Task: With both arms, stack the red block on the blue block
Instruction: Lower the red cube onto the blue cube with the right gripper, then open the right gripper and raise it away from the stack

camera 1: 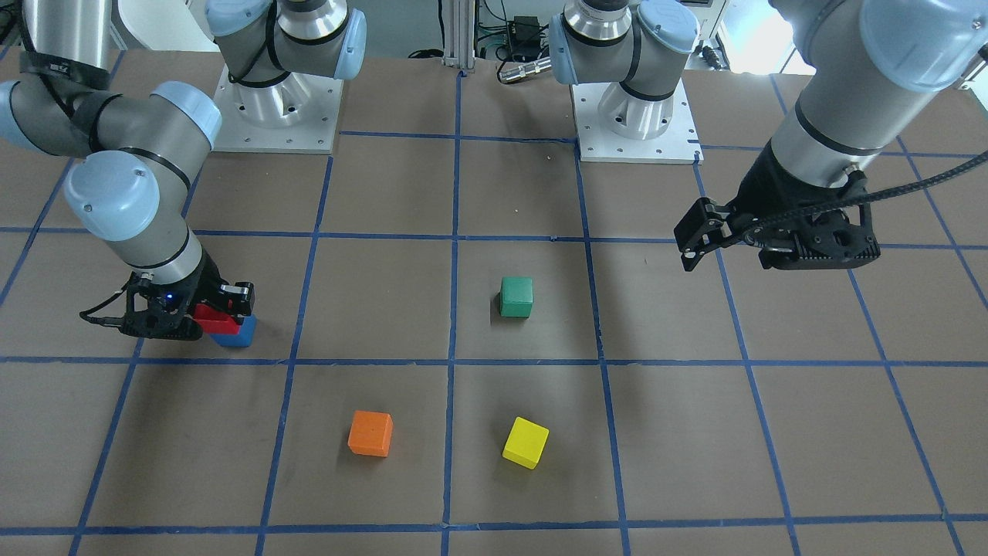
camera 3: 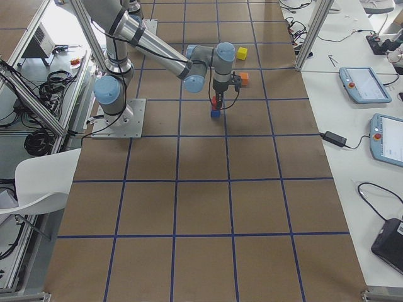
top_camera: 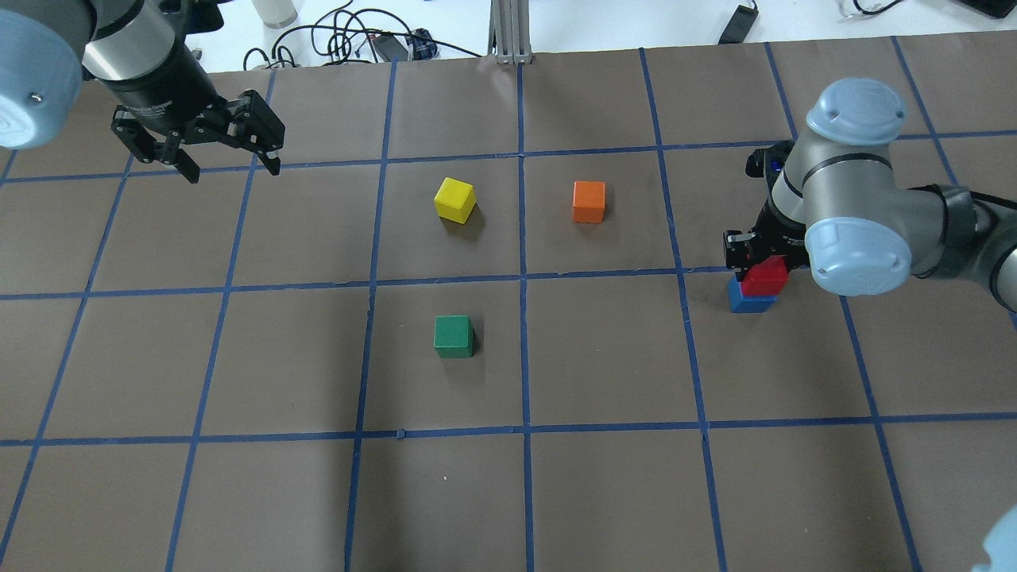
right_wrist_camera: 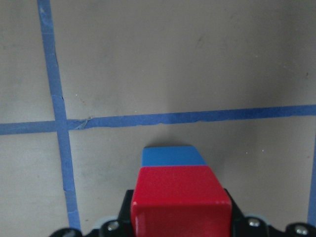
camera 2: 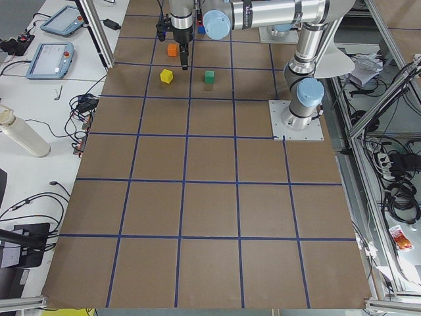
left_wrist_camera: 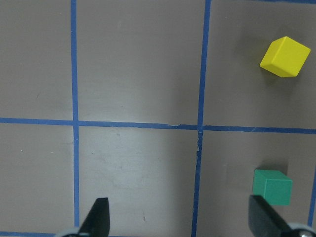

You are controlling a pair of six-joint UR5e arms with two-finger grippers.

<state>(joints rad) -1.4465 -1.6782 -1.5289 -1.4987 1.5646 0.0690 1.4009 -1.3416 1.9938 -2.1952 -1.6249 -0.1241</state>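
The red block is between the fingers of my right gripper, which is shut on it. It sits right on top of the blue block, a little offset; I cannot tell whether they touch. The right wrist view shows the red block with the blue block showing beyond it. In the front view the red block is over the blue block at the left. My left gripper is open and empty, high above the table, at the right in the front view.
A green cube, a yellow cube and an orange cube lie near the table's middle. The left wrist view shows the green cube and the yellow cube. Blue tape lines grid the brown table.
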